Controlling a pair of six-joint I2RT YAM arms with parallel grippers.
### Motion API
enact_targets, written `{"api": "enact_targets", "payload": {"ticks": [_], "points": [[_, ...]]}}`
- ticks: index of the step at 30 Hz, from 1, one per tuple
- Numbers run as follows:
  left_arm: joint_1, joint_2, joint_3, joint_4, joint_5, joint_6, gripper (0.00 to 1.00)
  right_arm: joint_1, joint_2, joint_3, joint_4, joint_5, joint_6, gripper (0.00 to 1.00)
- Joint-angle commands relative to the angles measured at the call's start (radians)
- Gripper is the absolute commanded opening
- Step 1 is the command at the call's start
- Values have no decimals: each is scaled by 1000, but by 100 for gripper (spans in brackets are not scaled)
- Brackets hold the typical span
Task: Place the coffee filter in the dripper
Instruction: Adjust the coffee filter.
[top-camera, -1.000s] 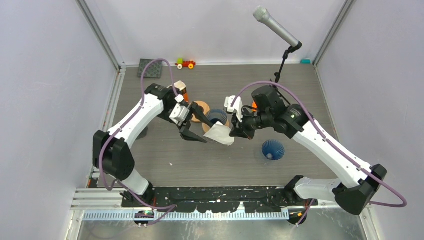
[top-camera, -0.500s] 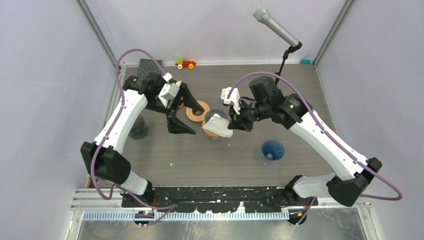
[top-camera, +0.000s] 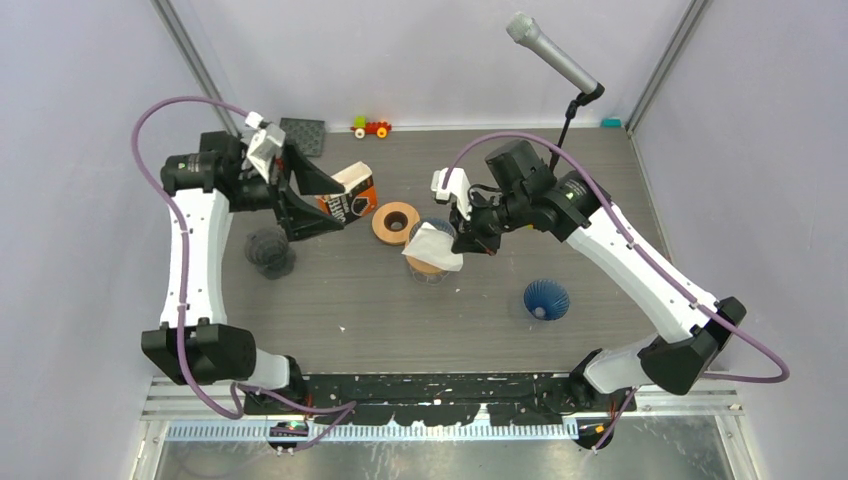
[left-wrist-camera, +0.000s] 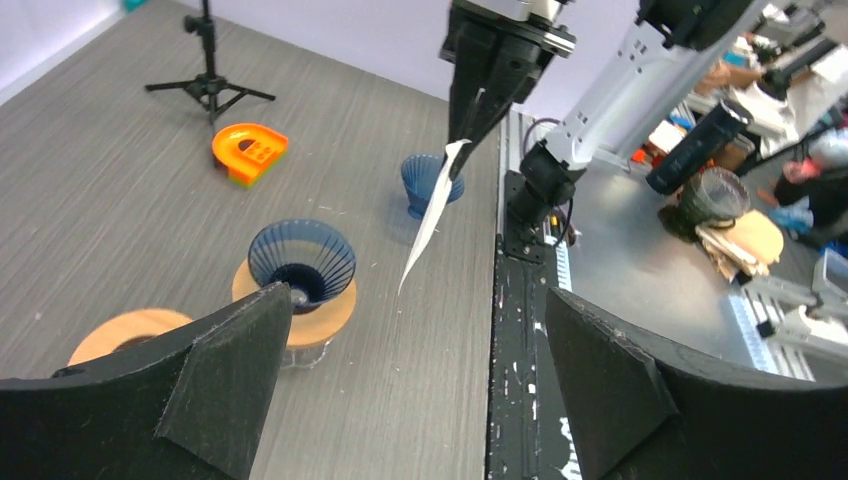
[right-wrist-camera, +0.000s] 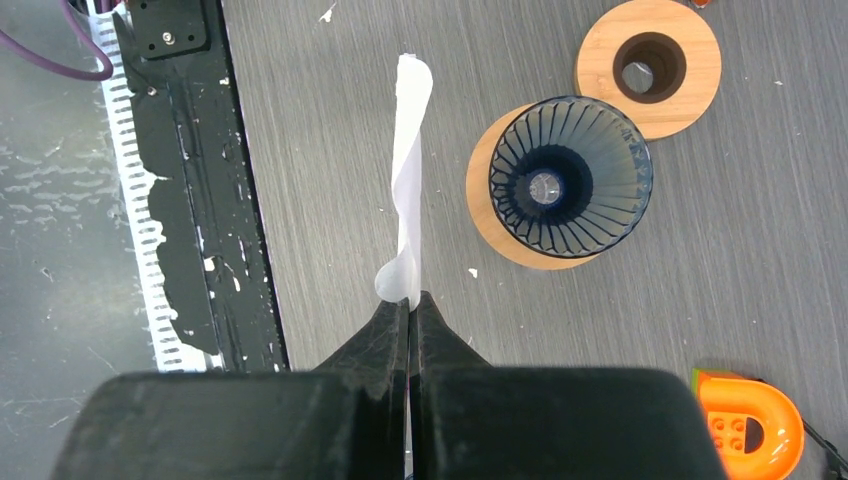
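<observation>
Left tool (left-wrist-camera: 418, 300) has swung away across the worktop (top-camera: 400, 320) and gapes empty; the right tool (right-wrist-camera: 410, 305) pinches the coffee filter (right-wrist-camera: 410, 180) edge-on just beside the dripper (right-wrist-camera: 570, 175). Folded flat, the filter may snag the rim and tip out.

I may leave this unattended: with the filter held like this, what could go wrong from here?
The right gripper pinches the coffee filter by one edge, folded flat, so it may lie across the dripper's rim rather than seat as a cone. In the right wrist view it hangs beside the dripper, not over its mouth; released now, it would probably land on the table. The left gripper stands open, well away, unable to spread it.
</observation>
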Motion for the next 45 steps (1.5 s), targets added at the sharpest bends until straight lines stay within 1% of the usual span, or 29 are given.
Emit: {"api": "enact_targets", "payload": {"ticks": [1,4,5,6,7,8,9,10,11,12,13,15,16,18,21,22,24,25,27,29,31,33,36,38,40,41,43,45], "points": [[88,-7,63,-214,86,-130,100,-3,10,61,-12,-12,-13,1],[138,27,100,-202,-36,-153,100,-3,14,67,-12,-16,-11,1],[151,32,99,-139,-108,-232,100,-2,15,70,-11,-17,-9,1],[160,21,64,2,-177,-396,100,-2,16,74,-10,-19,-8,1],[162,-18,-3,198,-284,-586,100,-2,17,77,-11,-19,-5,1],[160,-76,-89,418,-390,-741,100,-2,17,80,-9,-20,-2,1],[152,-142,-180,605,-497,-835,100,-2,16,80,-8,-22,-1,1],[143,-216,-234,757,-573,-858,100,-2,15,79,-4,-22,2,1],[131,-247,-261,802,-621,-864,100,-2,13,76,0,-21,9,1],[121,-261,-261,808,-626,-867,100,-2,13,75,5,-19,15,1],[115,-267,-256,806,-589,-879,100,-3,13,74,6,-19,20,1],[97,-273,-256,819,-470,-927,100,-2,11,72,6,-22,24,1],[67,-276,-262,830,-436,-936,100,-2,8,70,7,-23,23,1],[-29,-289,-277,828,-402,-875,100,-2,2,61,13,-27,21,0],[-248,-330,-324,826,-439,-711,100,6,-4,45,23,-45,27,1],[-312,-333,-334,825,-455,-664,98,12,-4,42,23,-50,29,1],[-399,-293,-312,826,-474,-656,90,25,-4,37,26,-57,32,1],[-439,-271,-302,845,-511,-662,86,31,-3,36,26,-62,33,1],[-522,-241,-292,879,-584,-638,83,38,-3,33,27,-75,36,0],[-584,-214,-289,900,-620,-610,81,39,-6,28,35,-85,44,1],[-615,-174,-282,907,-612,-602,78,42,-12,21,43,-88,50,1],[-621,-142,-279,924,-597,-620,74,41,-17,19,43,-91,51,1],[-621,-115,-277,951,-550,-651,65,42,-27,3,52,-84,52,0],[-623,-106,-283,972,-521,-679,55,41,-30,-8,59,-80,52,0],[-625,-100,-288,980,-506,-691,37,42,-33,-15,67,-79,56,0],[-625,-98,-291,981,-502,-693,32,41,-33,-19,71,-78,57,0],[-626,-104,-307,983,-490,-695,22,42,-34,-21,75,-75,61,0],[-626,-114,-329,997,-481,-697,17,43,-33,-21,78,-72,65,1]]}}
